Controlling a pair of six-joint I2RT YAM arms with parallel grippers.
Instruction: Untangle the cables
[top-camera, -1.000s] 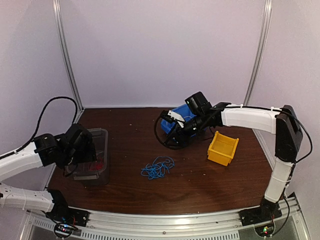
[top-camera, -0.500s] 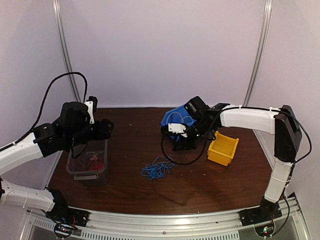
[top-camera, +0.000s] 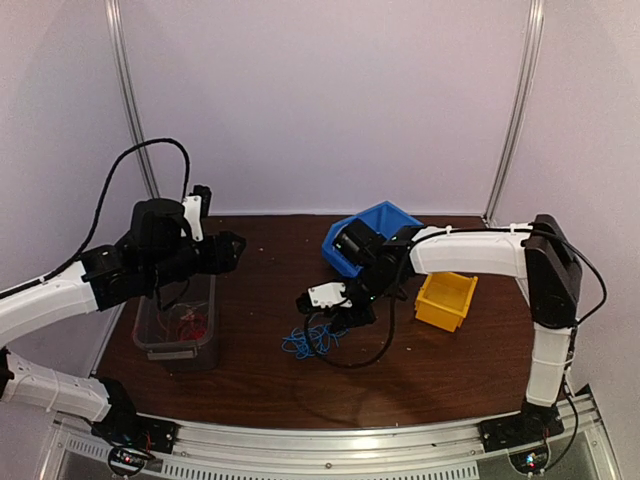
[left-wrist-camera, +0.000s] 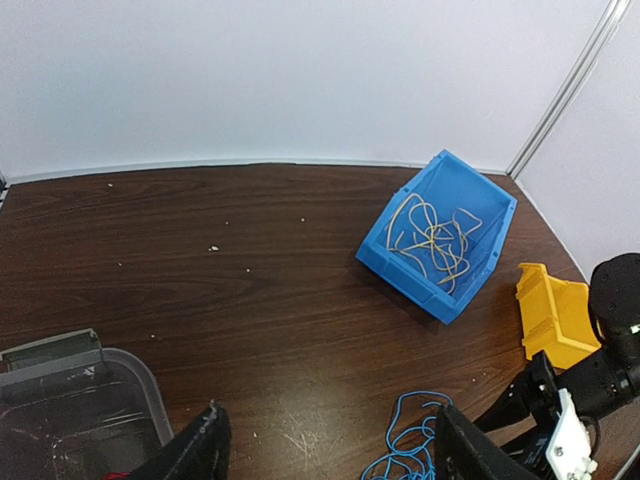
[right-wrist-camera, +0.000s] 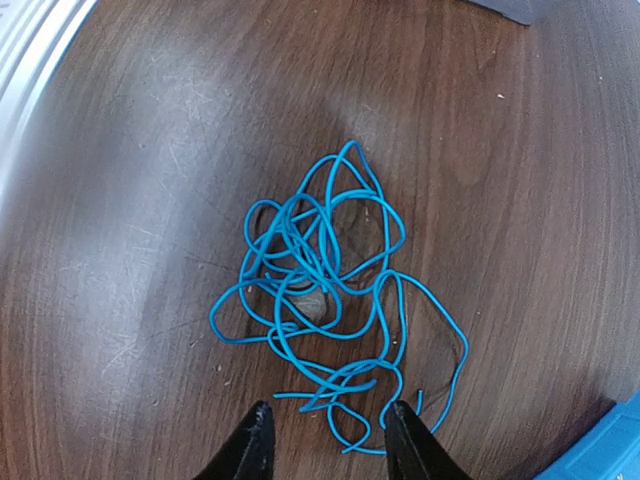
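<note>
Blue cable tangle (right-wrist-camera: 325, 290) on table (right-wrist-camera: 120, 200); R gripper (right-wrist-camera: 330, 408) near, jaws apart.

Dark wood table (top-camera: 260, 370) (scuffed), pale walls (top-camera: 320, 100) w/ metal posts (top-camera: 515, 105)

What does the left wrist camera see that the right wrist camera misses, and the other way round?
Only the left wrist view: pale cables lying in the blue bin, a yellow bin and a clear container. Only the right wrist view: the whole blue cable tangle close up, and a metal rail. Both: the brown table, that blue cable, cut off at the left view's bottom edge, and the blue bin, just a corner in the right view.
</note>
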